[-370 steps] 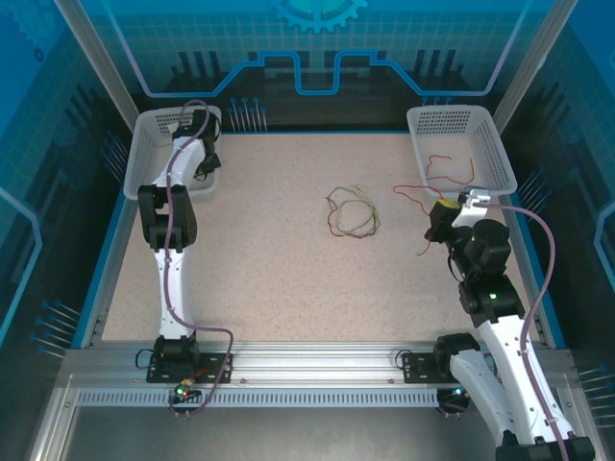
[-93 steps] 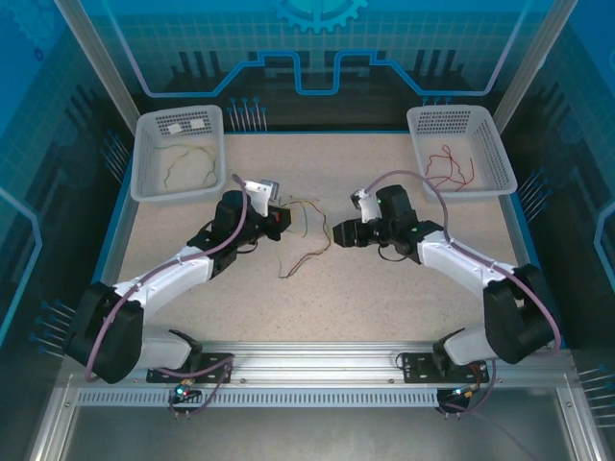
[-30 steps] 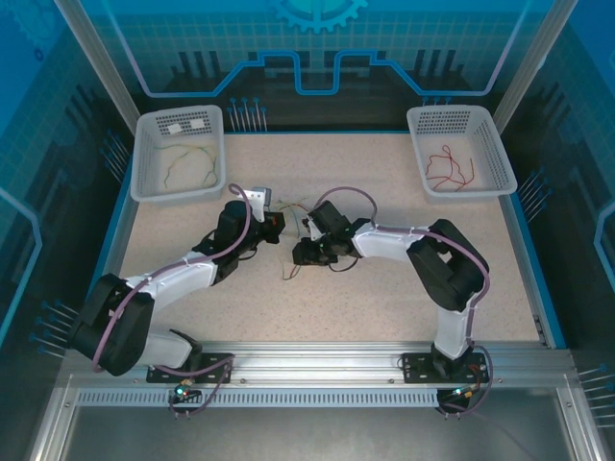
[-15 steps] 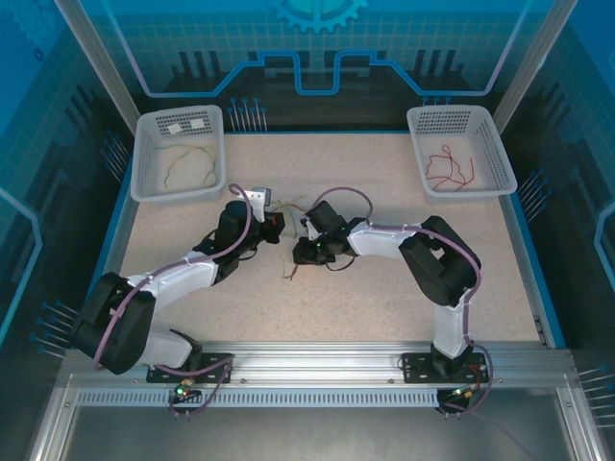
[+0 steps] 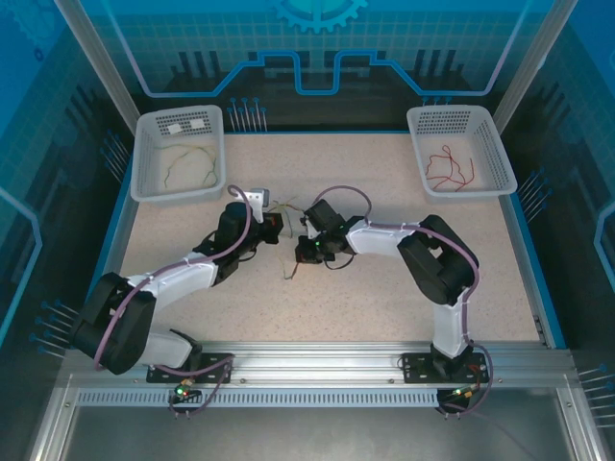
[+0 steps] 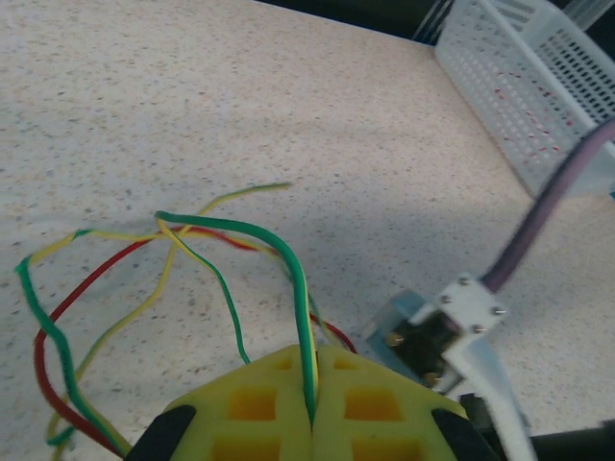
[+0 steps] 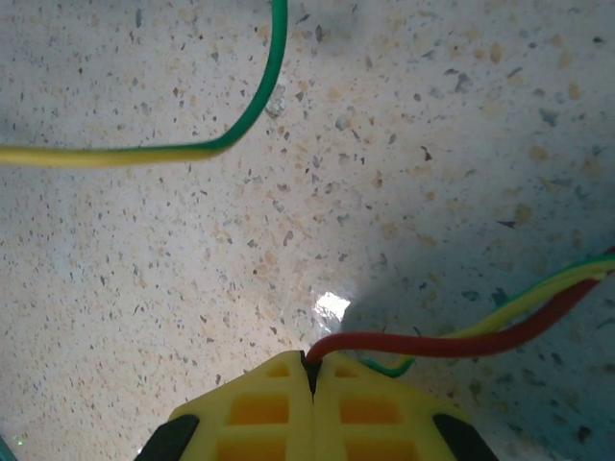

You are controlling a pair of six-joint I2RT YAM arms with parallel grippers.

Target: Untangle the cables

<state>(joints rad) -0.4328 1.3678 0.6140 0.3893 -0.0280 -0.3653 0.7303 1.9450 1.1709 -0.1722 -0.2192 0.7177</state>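
Note:
The tangled cables [image 5: 291, 208] lie mid-table between my two grippers. My left gripper [image 5: 280, 229] is shut on a green-and-yellow cable [image 6: 296, 279], which rises straight out of the pressed pads [image 6: 269, 403] in the left wrist view. A red cable [image 6: 77, 293] loops beside it on the table. My right gripper [image 5: 306, 252] points down at the table, just right of the left one. Its fingertips [image 7: 310, 361] are shut on the end of the red cable [image 7: 461, 341]. Another green-and-yellow cable [image 7: 144, 152] curves across the table beyond it.
A white basket [image 5: 144, 187] at the back left holds a yellow-green cable [image 5: 187, 165]. A second white basket [image 5: 502, 163] at the back right holds a red cable [image 5: 447, 169]. A loose cable end [image 5: 291, 271] trails toward the near side.
My right gripper has closed onto the red cable end, after moving down and left to mid-table. The left gripper has moved toward mid-table and closed on its cable.

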